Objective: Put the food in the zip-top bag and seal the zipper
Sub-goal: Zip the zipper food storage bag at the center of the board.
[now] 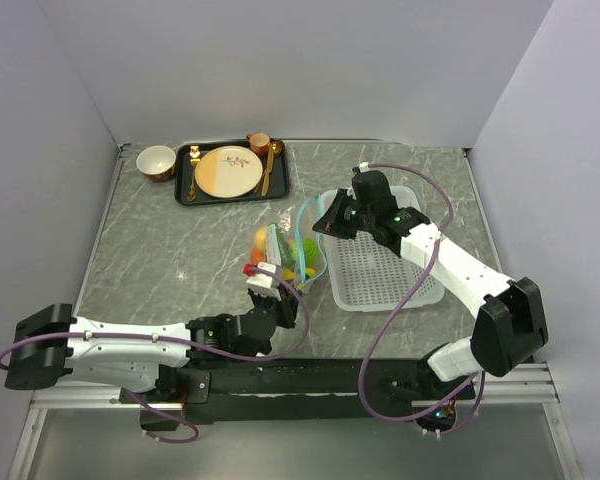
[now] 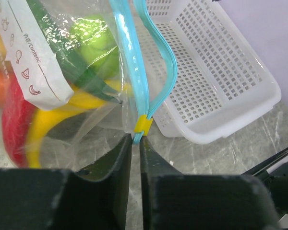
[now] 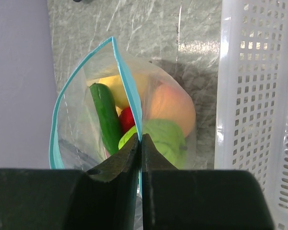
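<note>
The clear zip-top bag lies between my grippers, beside the basket, with the food inside it. My left gripper is shut on the near end of the teal zipper, just behind a yellow slider. Through the plastic I see a banana, a green cucumber, a lime-green ball and a red piece. My right gripper is shut on one strip of the zipper, partway along. The mouth gapes, its two strips apart. An orange fruit and a green cucumber show inside.
The white perforated basket stands right of the bag, against it; it also shows in the left wrist view and the right wrist view. A black tray with a beige-and-orange plate, a cup and a bowl sit at the back left.
</note>
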You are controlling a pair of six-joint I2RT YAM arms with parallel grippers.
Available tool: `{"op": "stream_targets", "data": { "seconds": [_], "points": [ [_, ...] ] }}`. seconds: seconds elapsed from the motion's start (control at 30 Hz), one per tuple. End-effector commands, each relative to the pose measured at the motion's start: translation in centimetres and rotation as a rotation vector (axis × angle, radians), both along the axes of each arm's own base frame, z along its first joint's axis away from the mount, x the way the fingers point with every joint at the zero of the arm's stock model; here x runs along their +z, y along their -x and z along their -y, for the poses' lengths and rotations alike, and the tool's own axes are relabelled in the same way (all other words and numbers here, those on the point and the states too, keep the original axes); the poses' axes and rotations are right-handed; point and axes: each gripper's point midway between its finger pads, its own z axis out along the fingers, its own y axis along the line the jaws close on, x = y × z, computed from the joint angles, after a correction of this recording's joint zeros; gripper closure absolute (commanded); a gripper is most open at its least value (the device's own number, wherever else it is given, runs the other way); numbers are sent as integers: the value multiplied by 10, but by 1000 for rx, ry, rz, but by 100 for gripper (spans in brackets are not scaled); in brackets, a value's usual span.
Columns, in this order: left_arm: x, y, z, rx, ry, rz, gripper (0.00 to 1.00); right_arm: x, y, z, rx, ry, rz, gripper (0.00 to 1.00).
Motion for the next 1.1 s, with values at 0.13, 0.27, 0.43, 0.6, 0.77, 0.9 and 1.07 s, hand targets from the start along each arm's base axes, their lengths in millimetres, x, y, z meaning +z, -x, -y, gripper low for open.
{"op": "stream_targets", "data": {
  "seconds": [0.13,0.27,0.43,0.6,0.77,0.9,1.07],
  "points": [
    [34,-3,-4,44,90,6,99,25,-10,3,-18,-7,77,88],
    [38,-2,-9,48,110,0,99,25,-11,0,0,-13,77,87],
    [41,-1,-13,45,124,-9,99,23,-9,-1,18,-7,73,49],
    [46,0,-13,39,122,-7,99,48,-1,21,-38,41,141,30],
    [50,0,-11,30,120,1,99,70,36,38,-105,-33,149,30],
    [54,1,-7,18,128,5,99,56,75,44,-126,-98,70,37],
    [59,3,-1,-14,131,9,99,58,114,18,-62,-246,-15,39]
  ]
}}
